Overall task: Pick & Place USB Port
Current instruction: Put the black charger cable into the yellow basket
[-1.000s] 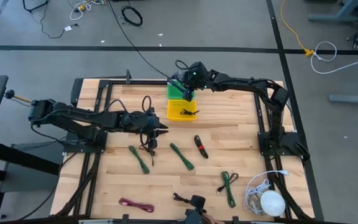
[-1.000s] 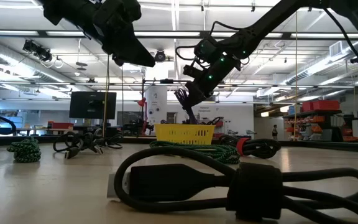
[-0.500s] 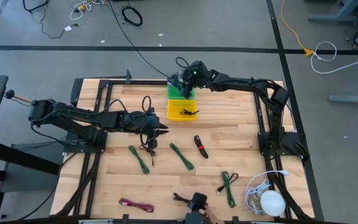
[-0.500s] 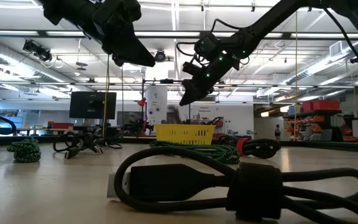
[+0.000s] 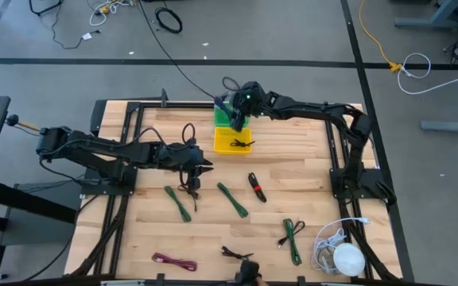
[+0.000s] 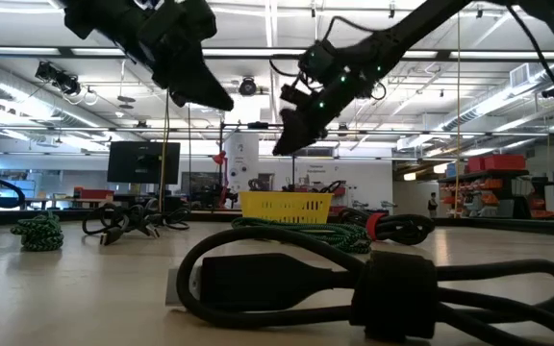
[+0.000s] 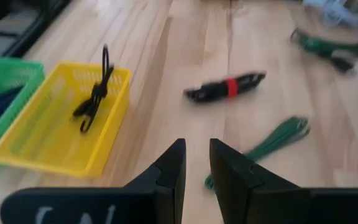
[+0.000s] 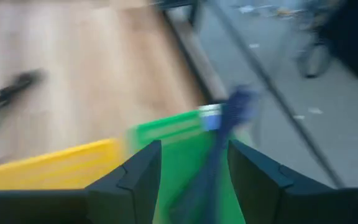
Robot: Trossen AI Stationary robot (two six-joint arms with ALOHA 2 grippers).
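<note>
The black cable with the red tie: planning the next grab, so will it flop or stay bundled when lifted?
The black cable is tied once at mid-length, so it probably lifts as one bundle with drooping ends. It looks light and should not roll.
</note>
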